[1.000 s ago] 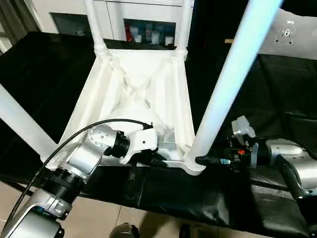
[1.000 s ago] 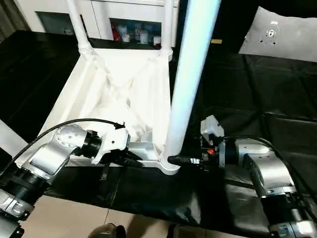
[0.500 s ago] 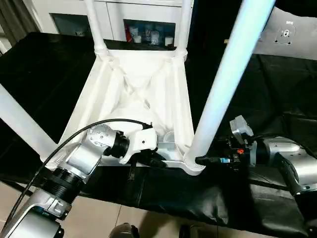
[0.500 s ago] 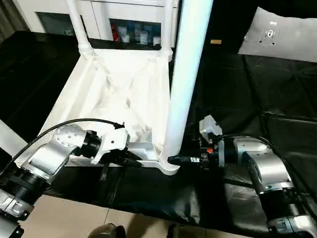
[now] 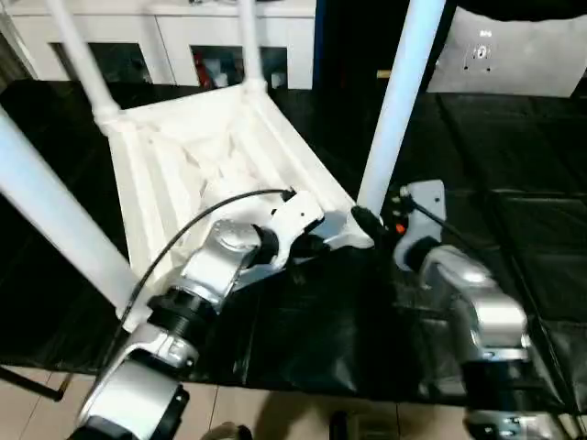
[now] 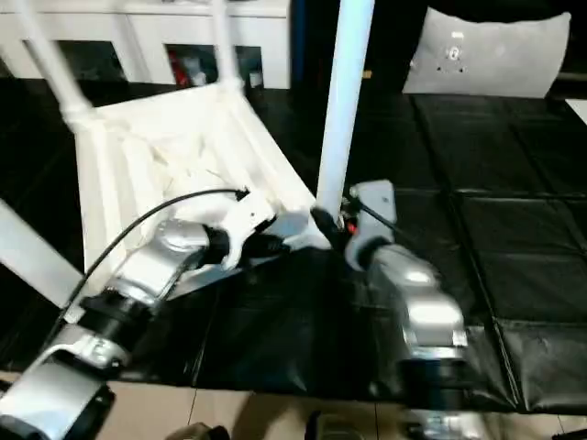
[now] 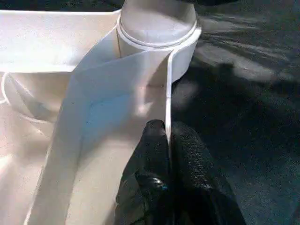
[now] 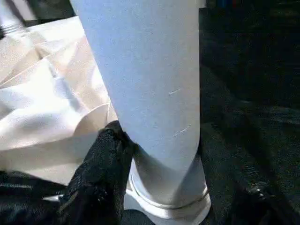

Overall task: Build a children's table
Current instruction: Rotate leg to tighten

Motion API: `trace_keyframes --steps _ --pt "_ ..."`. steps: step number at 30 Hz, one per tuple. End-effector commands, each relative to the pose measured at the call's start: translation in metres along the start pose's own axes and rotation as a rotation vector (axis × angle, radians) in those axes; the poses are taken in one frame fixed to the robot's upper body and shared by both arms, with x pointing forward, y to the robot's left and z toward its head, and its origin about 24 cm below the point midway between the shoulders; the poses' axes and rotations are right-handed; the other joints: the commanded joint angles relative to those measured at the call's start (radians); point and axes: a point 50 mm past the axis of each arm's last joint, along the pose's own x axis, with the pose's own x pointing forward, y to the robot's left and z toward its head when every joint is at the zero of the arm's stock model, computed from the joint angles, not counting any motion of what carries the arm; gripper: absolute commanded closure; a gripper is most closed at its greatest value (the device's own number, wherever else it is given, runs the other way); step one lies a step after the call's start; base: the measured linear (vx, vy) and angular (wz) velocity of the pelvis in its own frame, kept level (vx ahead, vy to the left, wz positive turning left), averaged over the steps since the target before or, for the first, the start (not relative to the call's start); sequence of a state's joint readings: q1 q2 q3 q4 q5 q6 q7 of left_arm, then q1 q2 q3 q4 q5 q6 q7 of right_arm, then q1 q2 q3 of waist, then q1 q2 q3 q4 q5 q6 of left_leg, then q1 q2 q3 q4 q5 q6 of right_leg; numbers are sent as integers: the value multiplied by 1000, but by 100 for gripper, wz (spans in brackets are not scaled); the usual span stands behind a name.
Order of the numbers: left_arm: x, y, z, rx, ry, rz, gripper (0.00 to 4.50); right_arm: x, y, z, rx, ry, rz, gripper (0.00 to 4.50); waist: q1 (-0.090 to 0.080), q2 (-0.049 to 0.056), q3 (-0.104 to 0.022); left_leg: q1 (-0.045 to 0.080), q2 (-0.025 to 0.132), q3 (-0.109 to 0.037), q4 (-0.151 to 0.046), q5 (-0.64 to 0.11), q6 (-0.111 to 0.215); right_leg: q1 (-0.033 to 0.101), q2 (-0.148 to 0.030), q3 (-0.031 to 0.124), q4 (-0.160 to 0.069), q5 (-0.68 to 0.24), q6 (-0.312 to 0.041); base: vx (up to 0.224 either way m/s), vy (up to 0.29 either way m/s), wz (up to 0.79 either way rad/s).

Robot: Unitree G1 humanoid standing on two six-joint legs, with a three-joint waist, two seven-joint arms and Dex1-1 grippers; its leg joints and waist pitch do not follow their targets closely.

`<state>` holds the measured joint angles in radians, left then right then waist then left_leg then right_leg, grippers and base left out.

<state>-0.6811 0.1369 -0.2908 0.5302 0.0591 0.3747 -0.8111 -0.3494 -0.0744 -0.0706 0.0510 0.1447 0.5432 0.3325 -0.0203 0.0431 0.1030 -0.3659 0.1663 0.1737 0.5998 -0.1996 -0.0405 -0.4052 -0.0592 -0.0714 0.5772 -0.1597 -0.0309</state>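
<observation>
indoor lab-like room, black padded work surface (image 5: 514,238), white glass-front cabinets (image 5: 197,55) behind

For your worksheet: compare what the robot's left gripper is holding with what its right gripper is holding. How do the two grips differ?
The left gripper pinches the thin side wall of the table top, one finger on each face. The right gripper wraps the thick round base of a table leg at its corner socket. The wall is flat and rises from the upturned table top; the leg stands up. Both parts are white plastic at the same corner.
</observation>
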Motion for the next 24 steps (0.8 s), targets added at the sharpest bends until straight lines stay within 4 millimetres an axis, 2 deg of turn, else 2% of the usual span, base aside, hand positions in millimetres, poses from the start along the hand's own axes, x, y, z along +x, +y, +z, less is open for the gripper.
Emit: trace_keyframes --steps 1,4,5,7,9,10,12,14,17,19,20,21,24 --pt "11 -12 30 68 -100 -48 450 8 36 -19 33 88 135 186 7 -1 -70 4 50 -24 -72 -164 81 54 -82 48 -79 -289 -198 0 0 0" --pt "6 -8 25 81 -89 -45 450 3 24 -18 13 66 109 159 9 -1 -69 3 49 -23 -72 -168 86 57 -85 48 -82 -309 -198 0 0 0" --pt "4 -7 22 91 -85 -49 450 -2 16 -19 -5 64 91 146 11 -5 -71 4 50 -23 -72 -162 86 57 -84 48 -83 -317 -191 0 0 0" --pt "1 -6 20 110 -88 -53 450 -8 10 -18 -44 45 97 130 15 0 -72 3 53 -24 -72 -144 90 56 -85 50 -78 -285 -197 0 0 0" --pt "-2 -4 18 119 -86 -55 450 -15 2 -19 -80 36 82 121 20 -1 -74 2 54 -23 -71 -130 93 58 -84 51 -73 -249 -204 0 0 0" --pt "-5 -2 16 139 -86 -60 450 -21 -5 -21 -96 41 79 111 24 -6 -77 0 53 -23 -70 -119 99 63 -86 52 -71 -225 -210 0 0 0" --pt "-8 0 13 147 -87 -64 450 -29 -14 -22 -87 38 74 94 26 -5 -78 -3 51 -22 -69 -106 112 65 -86 51 -68 -204 -218 0 0 0" --pt "-11 1 12 145 -89 -67 450 -34 -19 -23 -100 43 68 80 27 -3 -76 -3 52 -21 -69 -109 121 63 -86 50 -71 -220 -216 0 0 0" --pt "-18 5 7 180 -92 -78 450 -45 -33 -20 -138 9 53 51 30 -1 -76 -1 52 -21 -69 -132 110 62 -86 49 -76 -264 -208 0 0 0" --pt "-20 7 6 179 -89 -76 450 -49 -39 -19 -167 -1 27 46 30 -2 -76 -1 52 -21 -69 -130 107 61 -84 50 -74 -265 -203 0 0 0" --pt "-21 8 6 185 -89 -71 450 -51 -43 -17 -177 -11 15 31 30 1 -76 0 52 -22 -70 -130 106 61 -84 49 -73 -266 -204 0 0 0" --pt "-22 9 5 189 -94 -60 450 -54 -46 -14 -190 -22 16 19 30 5 -76 1 53 -22 -70 -134 105 60 -83 48 -74 -269 -204 0 0 0" --pt "-24 13 9 161 -139 -9 450 -61 -41 -5 -154 -48 108 6 32 2 -77 -1 52 -21 -67 -130 118 64 -84 48 -73 -249 -210 0 0 0"
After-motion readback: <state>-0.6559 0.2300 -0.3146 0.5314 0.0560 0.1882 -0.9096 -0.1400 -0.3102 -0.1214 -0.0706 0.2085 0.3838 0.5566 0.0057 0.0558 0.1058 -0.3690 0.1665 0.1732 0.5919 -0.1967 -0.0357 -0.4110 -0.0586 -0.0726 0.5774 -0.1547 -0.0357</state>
